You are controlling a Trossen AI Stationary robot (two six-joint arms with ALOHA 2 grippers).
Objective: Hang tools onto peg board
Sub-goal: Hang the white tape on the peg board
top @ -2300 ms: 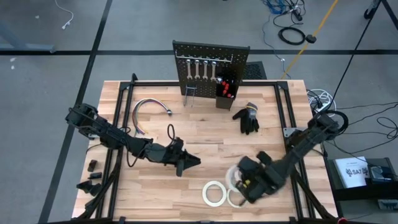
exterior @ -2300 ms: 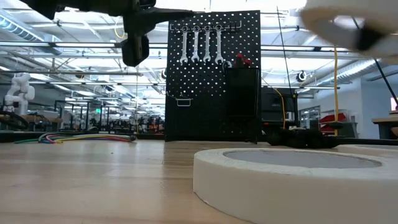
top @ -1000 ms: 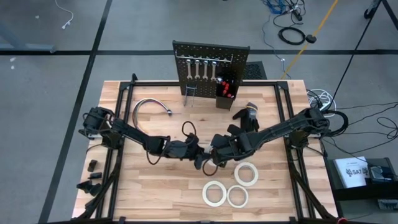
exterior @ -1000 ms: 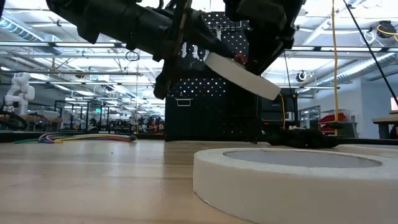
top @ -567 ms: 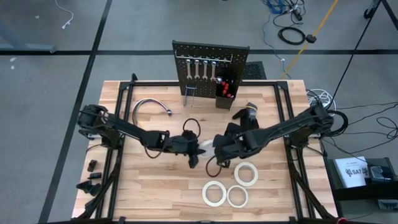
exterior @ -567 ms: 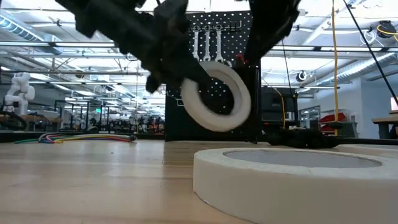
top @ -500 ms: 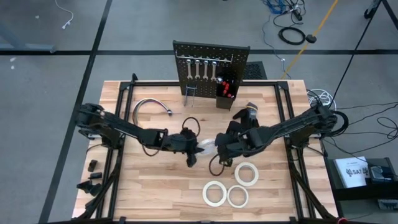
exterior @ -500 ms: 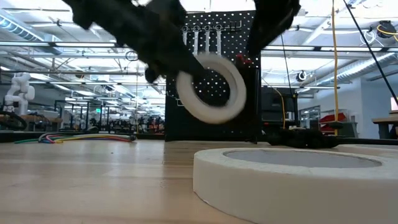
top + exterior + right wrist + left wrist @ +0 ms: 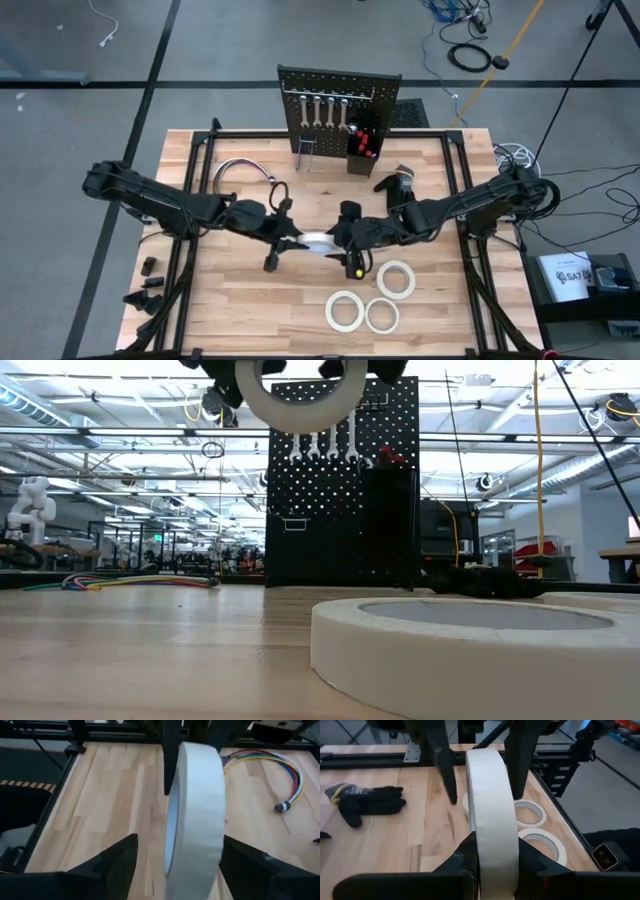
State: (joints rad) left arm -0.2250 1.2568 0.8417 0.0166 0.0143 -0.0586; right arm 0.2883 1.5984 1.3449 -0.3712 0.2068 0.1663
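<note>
A white tape roll (image 9: 316, 241) hangs upright on edge over the table's middle, at the top of the low view (image 9: 296, 405). My left gripper (image 9: 296, 243) is shut on its left side (image 9: 495, 856). My right gripper (image 9: 338, 240) is open; its fingers (image 9: 119, 862) stand on either side of the roll's right part (image 9: 196, 805) without touching it. The peg board (image 9: 338, 110) stands upright at the table's far edge with silver wrenches (image 9: 325, 108) hanging on it and a black bin holding red-handled tools (image 9: 362, 145). My left gripper pinches the roll across its width, one finger (image 9: 464, 851) on each flat face, at the part of the ring (image 9: 492, 840) nearest the gripper. The fingers come from the table's left, slanting slightly down. The roll is lifted clear of the table and stands upright on edge.
Three more white tape rolls (image 9: 396, 279) (image 9: 345, 311) (image 9: 381, 315) lie flat near the front right; one fills the low view's foreground (image 9: 470, 650). A black glove (image 9: 398, 188) lies right of the board, a curved bundle of coloured wires (image 9: 272, 767) at far left.
The roll has passed from my right gripper to my left: the left has taken hold and the right has opened and let go. Both grippers have risen and rolled. The roll has turned from slanting to upright on edge and has gone up and toward the table's left.
</note>
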